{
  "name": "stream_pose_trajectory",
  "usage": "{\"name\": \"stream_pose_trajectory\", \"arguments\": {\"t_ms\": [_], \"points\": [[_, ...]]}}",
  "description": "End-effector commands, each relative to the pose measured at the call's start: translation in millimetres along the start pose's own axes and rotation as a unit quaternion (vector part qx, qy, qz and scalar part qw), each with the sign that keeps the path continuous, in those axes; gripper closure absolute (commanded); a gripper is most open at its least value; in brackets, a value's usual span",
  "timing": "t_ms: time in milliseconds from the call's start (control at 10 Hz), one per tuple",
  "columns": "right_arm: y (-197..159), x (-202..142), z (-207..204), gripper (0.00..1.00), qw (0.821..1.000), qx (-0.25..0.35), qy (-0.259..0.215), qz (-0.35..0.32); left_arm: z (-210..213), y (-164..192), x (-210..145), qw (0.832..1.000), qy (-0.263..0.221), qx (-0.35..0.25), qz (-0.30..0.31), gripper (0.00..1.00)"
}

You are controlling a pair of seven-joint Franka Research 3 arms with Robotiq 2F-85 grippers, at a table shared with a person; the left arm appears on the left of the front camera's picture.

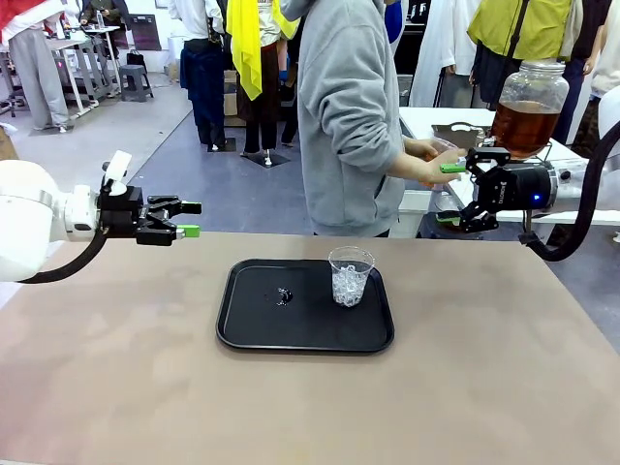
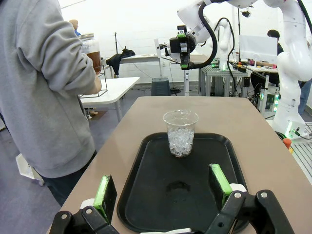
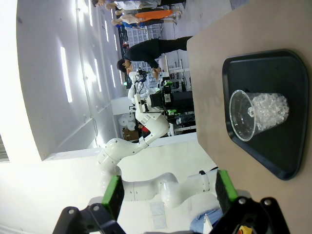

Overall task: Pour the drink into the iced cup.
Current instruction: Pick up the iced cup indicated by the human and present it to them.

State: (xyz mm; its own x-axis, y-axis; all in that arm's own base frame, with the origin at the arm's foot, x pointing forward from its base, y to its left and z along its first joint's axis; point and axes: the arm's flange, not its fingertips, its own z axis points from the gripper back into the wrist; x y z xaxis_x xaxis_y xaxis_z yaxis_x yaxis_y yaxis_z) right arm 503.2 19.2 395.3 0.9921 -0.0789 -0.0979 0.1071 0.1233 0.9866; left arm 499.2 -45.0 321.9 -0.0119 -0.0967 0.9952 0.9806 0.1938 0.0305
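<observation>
Holding iced cup (image 1: 350, 276): tray (image 1: 254, 327) (person (image 1: 349, 116) beyond)

Open air above iced cup (image 1: 350, 276); person (image 1: 349, 116) beside drink jar (image 1: 528, 107).

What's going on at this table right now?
Nothing is being poured yet. The cup of ice stands on the black tray mid-table, untouched. The left gripper and right gripper hang open and empty away from it. The person in grey faces the jar of amber drink on a side table, hands close to the right gripper.
</observation>
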Motion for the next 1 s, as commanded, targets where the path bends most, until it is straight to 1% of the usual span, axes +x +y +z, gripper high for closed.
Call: {"name": "stream_pose_trajectory", "arguments": {"t_ms": [0, 900], "points": [[1.7, 0.2, -0.1, 0.00, 1.000, -0.001, -0.003, 0.001, -0.3, 0.7, 2.0, 1.000, -0.001, -0.002, 0.001, 0.00], [1.7, 0.2, -0.1, 0.00, 1.000, -0.001, -0.003, 0.001, -0.3, 0.7, 2.0, 1.000, -0.001, -0.002, 0.001, 0.00]]}}
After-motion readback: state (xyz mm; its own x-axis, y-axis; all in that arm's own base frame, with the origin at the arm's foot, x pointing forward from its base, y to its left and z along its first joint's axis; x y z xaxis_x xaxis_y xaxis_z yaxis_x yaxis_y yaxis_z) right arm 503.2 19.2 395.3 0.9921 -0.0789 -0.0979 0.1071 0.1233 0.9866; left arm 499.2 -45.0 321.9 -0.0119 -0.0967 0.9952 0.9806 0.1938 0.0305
